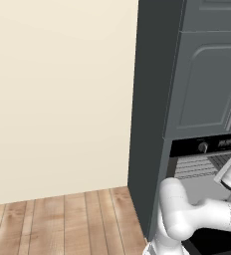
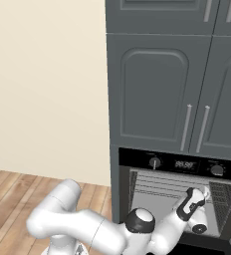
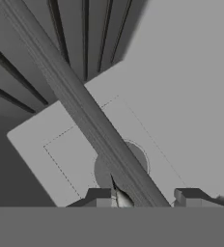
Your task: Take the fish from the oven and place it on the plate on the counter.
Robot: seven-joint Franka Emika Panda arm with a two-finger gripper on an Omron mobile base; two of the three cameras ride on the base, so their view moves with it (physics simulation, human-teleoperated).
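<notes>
- Nearest in the hand view, the gripper [image 3: 145, 197] shows its two dark fingertips [image 3: 98, 197] at about 6 o'clock, standing apart with a gap between them; they are partly spread, and whether they have yet pinched anything I cannot tell.
- Just inside the finger at 7 o'clock a small pale-and-dark pointed sliver pokes up: most likely the fish [image 3: 119, 197], sitting between the fingers on the rack. Too little of it shows to be sure.
- A wire rack [image 3: 80, 103] bar runs diagonally from 10 o'clock down to 5 o'clock, passing between the fingertips.
- Which way the fish points: the visible tip aims roughly toward 11 o'clock, so its long axis seems to lie close to the line of the rack bar. Head or tail I cannot tell.
- The step in hand looks like the grasp. To do it well, the fingers should close across the slim body rather than along it, low enough to catch the fish but without trapping the rack bar; then lift straight off the rack before pulling back.
- Farther off, the right base view shows the arm reaching into the oven [image 2: 137, 191] cavity, below the control strip [image 2: 184, 163] at 4 o'clock.
- Farthest, grey cabinet doors [image 2: 157, 89] rise above the oven.
</notes>
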